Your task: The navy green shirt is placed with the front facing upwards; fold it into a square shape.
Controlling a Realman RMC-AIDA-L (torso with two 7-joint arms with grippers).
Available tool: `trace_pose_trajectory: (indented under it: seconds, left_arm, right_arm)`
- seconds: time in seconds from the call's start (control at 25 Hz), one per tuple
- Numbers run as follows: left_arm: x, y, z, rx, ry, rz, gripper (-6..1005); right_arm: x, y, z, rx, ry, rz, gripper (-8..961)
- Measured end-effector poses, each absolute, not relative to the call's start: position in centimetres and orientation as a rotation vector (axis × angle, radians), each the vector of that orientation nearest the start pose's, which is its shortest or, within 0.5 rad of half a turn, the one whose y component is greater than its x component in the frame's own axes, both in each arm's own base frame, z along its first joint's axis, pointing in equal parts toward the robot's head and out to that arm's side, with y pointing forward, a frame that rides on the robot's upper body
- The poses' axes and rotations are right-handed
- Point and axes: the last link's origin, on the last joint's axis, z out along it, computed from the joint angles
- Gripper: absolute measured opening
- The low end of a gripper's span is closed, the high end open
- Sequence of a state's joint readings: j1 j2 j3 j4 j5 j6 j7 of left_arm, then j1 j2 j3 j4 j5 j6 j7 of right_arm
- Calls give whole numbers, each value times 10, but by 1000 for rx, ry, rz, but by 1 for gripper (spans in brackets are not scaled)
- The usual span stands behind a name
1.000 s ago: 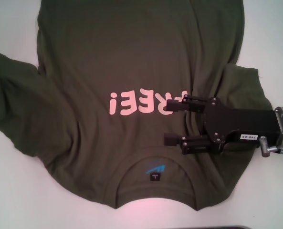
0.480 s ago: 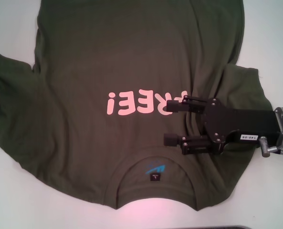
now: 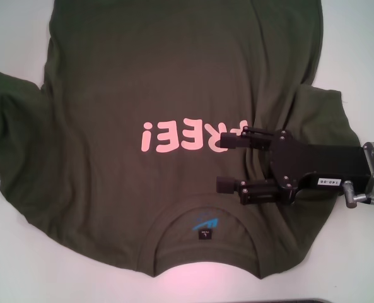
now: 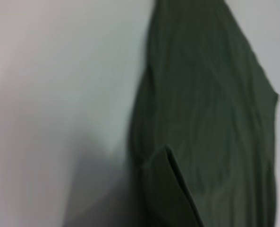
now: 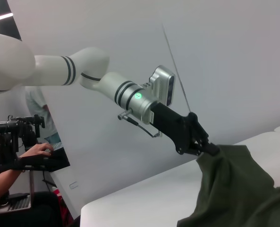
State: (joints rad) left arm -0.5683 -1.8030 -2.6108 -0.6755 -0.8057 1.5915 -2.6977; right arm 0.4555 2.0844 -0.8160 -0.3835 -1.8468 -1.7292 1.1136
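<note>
Across the white tabletop (image 3: 10, 265) lies the navy green shirt (image 3: 142, 82), soft wrinkled cotton, pink block letters up, ribbed collar nearest me. My right hand (image 3: 224, 163) hovers over the chest, fingers spread. My left hand (image 5: 209, 149) pinches a lifted sleeve edge.

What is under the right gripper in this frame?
The right gripper, open, hovers over the navy green shirt, beside the pink letters. Its upper finger covers the first letter, so that one cannot be read. Whether the fingers touch the cloth cannot be told.
</note>
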Motion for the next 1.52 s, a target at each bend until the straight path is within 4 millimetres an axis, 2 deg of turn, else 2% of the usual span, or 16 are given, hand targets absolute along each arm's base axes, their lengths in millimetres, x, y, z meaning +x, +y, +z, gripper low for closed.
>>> trace_pose_trajectory:
  seconds: [0.24,0.96,1.16,1.32,1.52]
  left_arm:
    - [-310,345,115,2111,2451,595,17]
    - [-261,367,45,2106,2306,638,18]
    - [-254,370,22,2131,2307,596,18]
    - [-257,370,12,2173,2318,552,18]
    - [-257,369,13,2184,2310,553,187]
  right_arm:
    - [262,260,-45,-2852,573,1054,888]
    - [263,258,-46,-2850,584,1052,888]
    - [264,258,-46,-2848,588,1052,888]
    - [266,256,-45,-2844,597,1049,888]
    - [267,256,-45,-2839,600,1046,888]
